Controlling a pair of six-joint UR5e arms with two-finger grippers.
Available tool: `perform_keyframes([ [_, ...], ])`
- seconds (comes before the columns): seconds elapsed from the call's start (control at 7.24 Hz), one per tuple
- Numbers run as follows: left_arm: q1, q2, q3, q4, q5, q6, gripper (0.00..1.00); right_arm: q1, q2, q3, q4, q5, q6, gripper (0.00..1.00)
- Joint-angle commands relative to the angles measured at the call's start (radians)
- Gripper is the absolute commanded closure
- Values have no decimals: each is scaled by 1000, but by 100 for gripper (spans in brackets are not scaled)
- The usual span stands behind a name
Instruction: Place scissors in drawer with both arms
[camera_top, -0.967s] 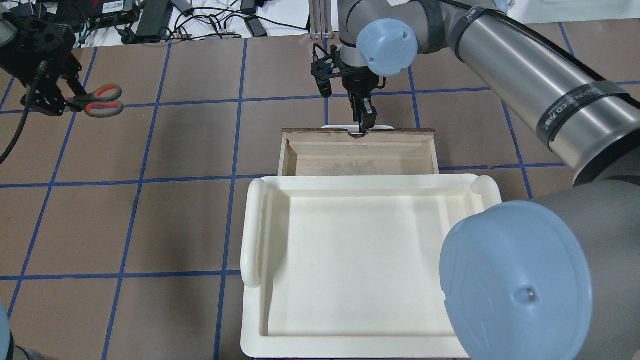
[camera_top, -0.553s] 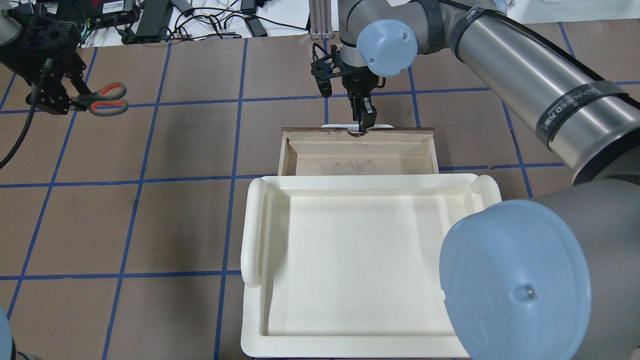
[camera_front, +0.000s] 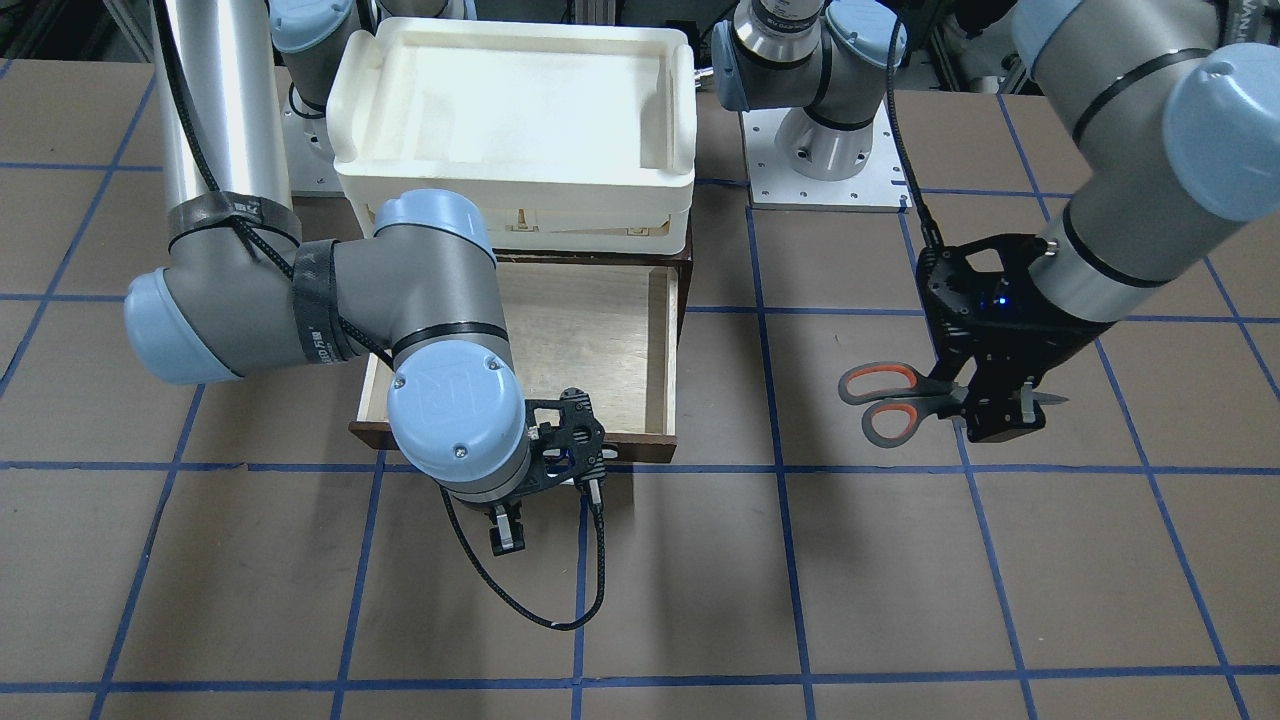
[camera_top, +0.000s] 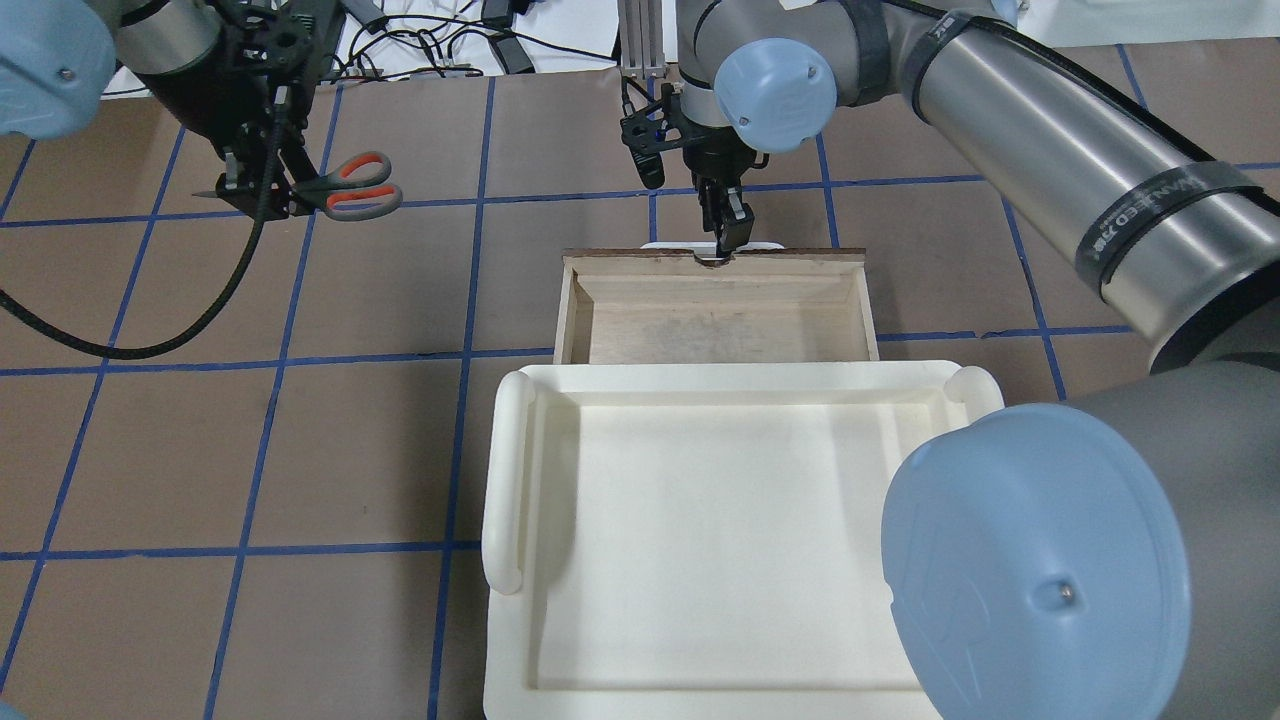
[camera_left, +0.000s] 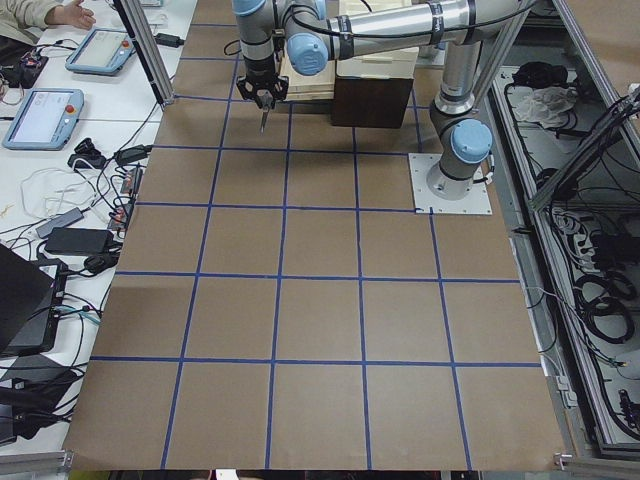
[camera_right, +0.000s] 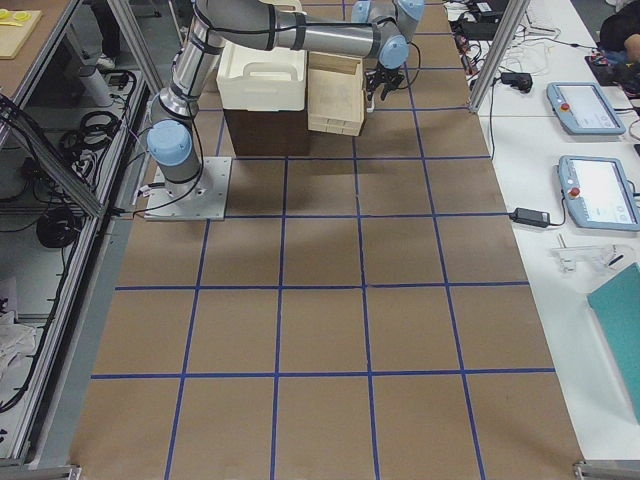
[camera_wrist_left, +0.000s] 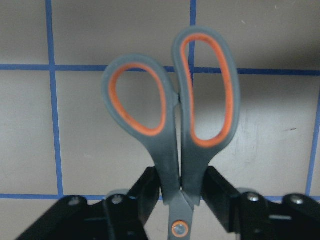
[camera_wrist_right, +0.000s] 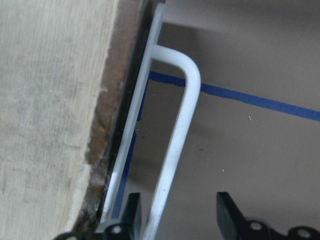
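Near the desk's (camera_top: 150, 450) far-left corner, black left gripper (camera_wrist_left: 181, 195) clamps grey, orange-lined scissors (camera_wrist_left: 170, 160); right gripper (camera_wrist_right: 178, 212) gapes around brown wooden drawer's (camera_top: 570, 310) white bar handle (camera_wrist_right: 185, 115).

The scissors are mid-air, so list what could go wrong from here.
The left gripper pinches the scissors near the pivot, so they could swivel or slip. The tray stands above the drawer's back, where the jutting loops could catch. The right gripper sits open around the white handle, so the arms might clash there.
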Motion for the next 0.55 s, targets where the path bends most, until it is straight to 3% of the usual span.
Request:
perform_keyframes([
  [0.0, -64, 4, -1, -3, -3, -86, 77, 0, -14, 3, 3, 11, 21, 0],
  [0.41, -98, 21, -11, -11, -46, -169, 76, -4, -92, 3, 8, -6, 21, 0],
])
